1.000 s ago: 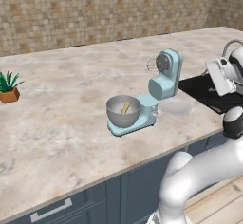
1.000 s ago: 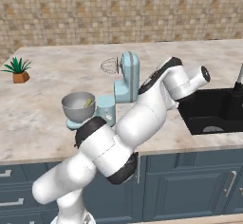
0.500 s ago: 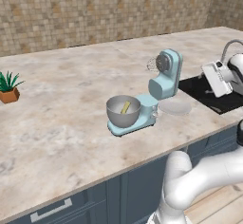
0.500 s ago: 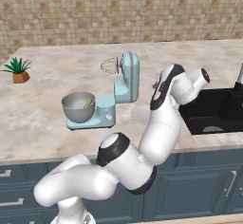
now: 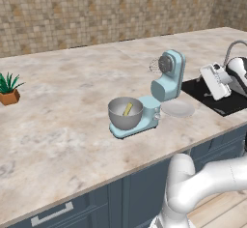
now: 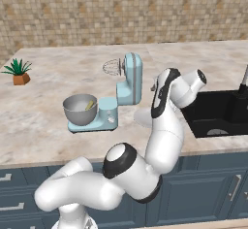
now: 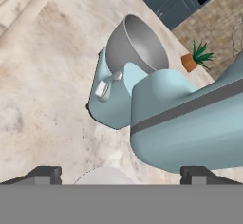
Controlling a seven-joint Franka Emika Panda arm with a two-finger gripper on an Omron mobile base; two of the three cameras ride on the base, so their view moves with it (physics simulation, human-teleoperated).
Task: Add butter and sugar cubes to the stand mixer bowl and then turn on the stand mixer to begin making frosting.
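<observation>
Fingertips point(image 7: 47, 174) stand wide apart with nothing between them, the gripper point(image 7: 121, 176) hanging beside the sink point(image 5: 217, 101), above the counter point(image 5: 62, 140) to the right of the mixer. Over the last second the arm has swung down and out that way, its elbow dropping clear of the front of the mixer. Just below the hand lies a white plate point(image 5: 177, 108), and beyond it the pale blue mixer point(image 5: 164, 84) with its small lever point(image 7: 105, 86) facing the hand. Farther on, the metal bowl point(image 5: 125, 112) sits on the mixer base with the butter point(image 5: 127, 109) already inside. Farthest off stands a potted plant point(image 5: 8, 91). I cannot make out any sugar cubes, so switching on likely comes next.
</observation>
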